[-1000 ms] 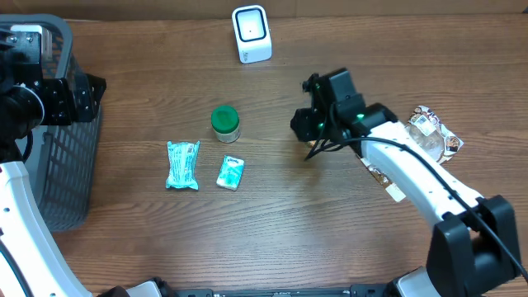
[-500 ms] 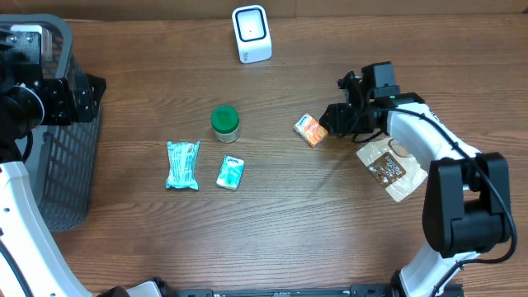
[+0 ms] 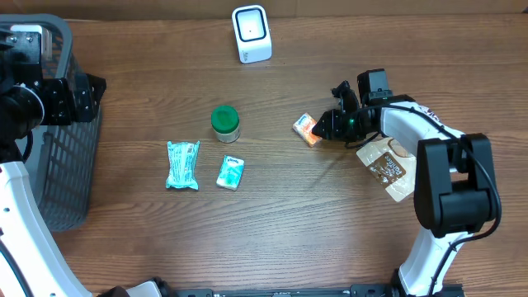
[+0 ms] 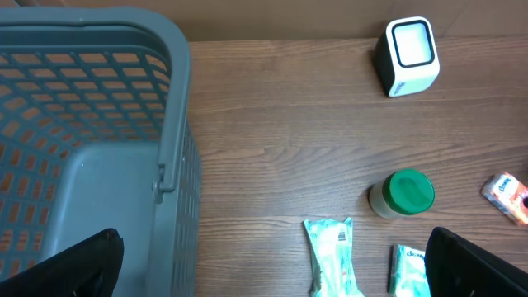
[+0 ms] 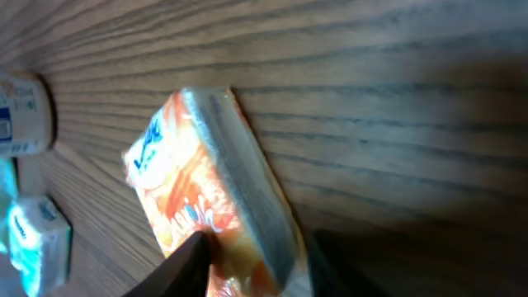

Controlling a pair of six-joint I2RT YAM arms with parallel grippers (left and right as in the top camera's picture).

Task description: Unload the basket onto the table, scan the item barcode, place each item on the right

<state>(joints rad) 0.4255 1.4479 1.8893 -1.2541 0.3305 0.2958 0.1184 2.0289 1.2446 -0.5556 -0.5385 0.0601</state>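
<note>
Wood-grain tabletop (image 3: pixel 280 239) carries everything here, and the squat clear jar with a round green lid (image 3: pixel 224 122) serves as the reference point.

The orange packet (image 3: pixel 306 129), the item to be scanned, lies flat on the table to the right of the jar, apart from it. Up close it is a soft, glossy rectangular pack printed orange and white, with a grey crimped edge along one long side. The right gripper (image 3: pixel 322 129) reaches it from the side away from the jar. Its dark fingers (image 5: pixel 188 262) straddle the pack's near end and one tip touches the orange face. The other is a dark blur, so I cannot tell whether the jaws are clamped.

The barcode scanner (image 3: pixel 252 34), a white rounded box with a dark-rimmed window, stands beyond the jar, slightly right.

Just in front of the jar lie a long crinkled teal pouch (image 3: pixel 182 165) and a smaller teal packet (image 3: pixel 231 173), side by side but apart.

Far left of the jar stands a grey plastic lattice basket (image 3: pixel 62 194). The left gripper (image 4: pixel 274 252) hangs over its rim, jaws spread wide and empty.

A flat brown pouch (image 3: pixel 390 172) lies far right of the jar, partly under the right arm.
</note>
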